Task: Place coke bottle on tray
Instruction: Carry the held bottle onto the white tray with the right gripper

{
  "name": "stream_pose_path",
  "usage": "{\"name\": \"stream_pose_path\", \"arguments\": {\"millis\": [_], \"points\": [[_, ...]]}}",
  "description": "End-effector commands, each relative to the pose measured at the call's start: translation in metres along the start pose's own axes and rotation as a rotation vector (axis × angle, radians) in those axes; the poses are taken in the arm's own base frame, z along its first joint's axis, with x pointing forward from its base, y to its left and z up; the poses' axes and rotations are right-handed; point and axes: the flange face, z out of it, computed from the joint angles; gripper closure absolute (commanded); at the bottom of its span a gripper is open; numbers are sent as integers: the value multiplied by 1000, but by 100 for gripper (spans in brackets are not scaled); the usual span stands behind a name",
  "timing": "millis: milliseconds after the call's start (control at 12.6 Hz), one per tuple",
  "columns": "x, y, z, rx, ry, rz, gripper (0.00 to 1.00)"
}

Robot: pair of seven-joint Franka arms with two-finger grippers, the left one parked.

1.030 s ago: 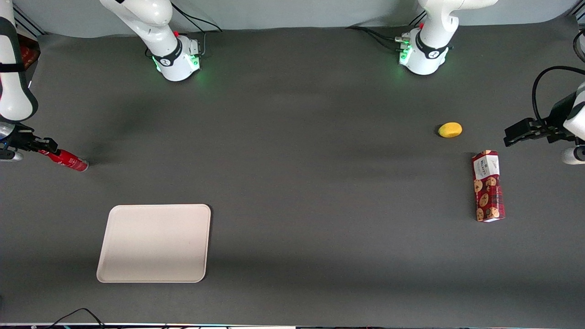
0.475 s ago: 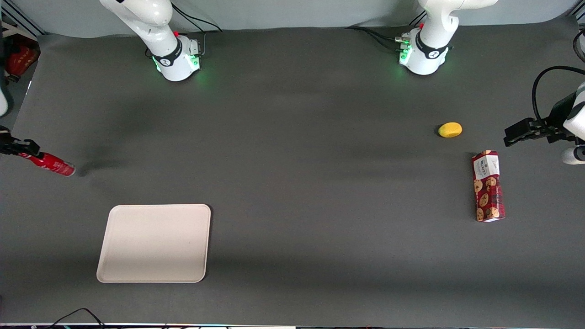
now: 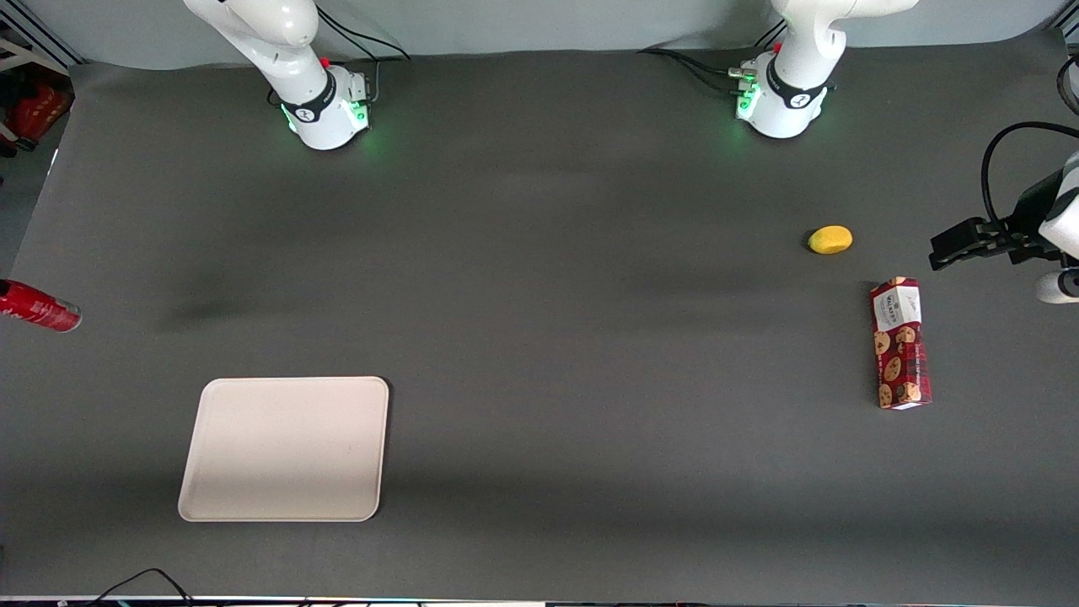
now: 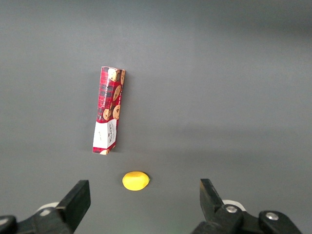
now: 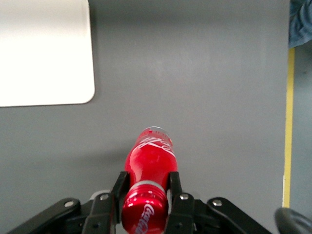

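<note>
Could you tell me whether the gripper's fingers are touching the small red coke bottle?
Touching: in the right wrist view, the gripper has both fingers pressed against the neck of the small red coke bottle, above the table.

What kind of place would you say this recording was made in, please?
Probably a robotics lab: two arm bases are bolted to a table under dark matting. Staged props lie about: a tray, cookie box and lemon. The gripper holds a coke bottle above the table.
</note>
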Motion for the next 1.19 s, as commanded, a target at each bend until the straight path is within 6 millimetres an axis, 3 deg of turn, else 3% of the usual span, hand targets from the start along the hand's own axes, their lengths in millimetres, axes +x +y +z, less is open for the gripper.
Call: {"name": "stream_pose_path", "arguments": {"millis": [0,158,317,554,792,950,1109], "points": [[36,-29,-50,-53,14,23,100],[68,-66,-46,-37,29,70,100],[102,-117,-28,3,37,100,100],[143,-166,16,46,28,108,100],[170,-198,88,66,31,74,100],[179,-202,147,75,17,57,100],[179,-199,168,22,-4,22,100]]}}
